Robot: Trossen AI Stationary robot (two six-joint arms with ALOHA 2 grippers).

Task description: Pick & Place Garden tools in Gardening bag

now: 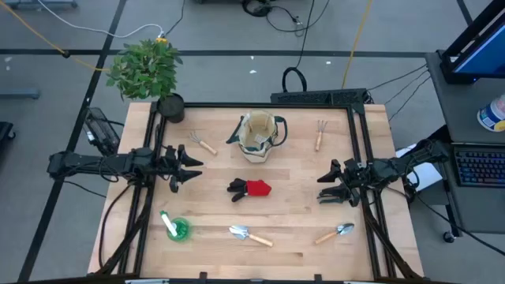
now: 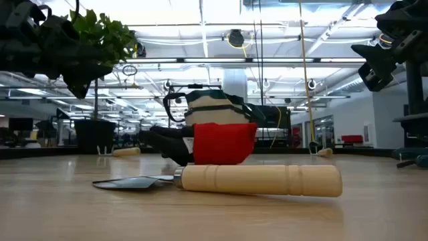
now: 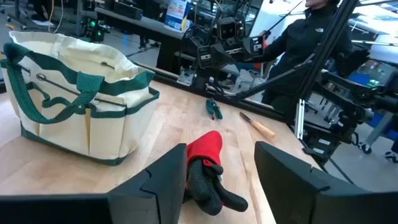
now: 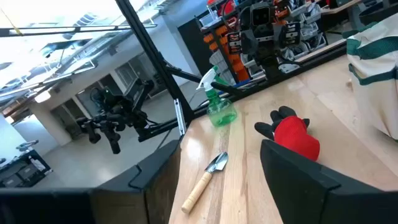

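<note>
Two end effectors are hovering over the wooden surface (image 1: 300,237), both partly open and holding nothing. The left end effector (image 1: 188,166) is sitting at the left side, the right end effector (image 1: 331,186) at the right. Between them the red-and-black gloves (image 1: 251,188) are lying mid-surface, just in front of the gardening bag (image 1: 259,136), which is standing upright at the back. Two trowels (image 1: 249,234) (image 1: 336,233) are lying and the green-white bottle (image 1: 174,227) is standing along the front; two claw rakes (image 1: 202,142) (image 1: 319,134) are flanking the bag.
</note>
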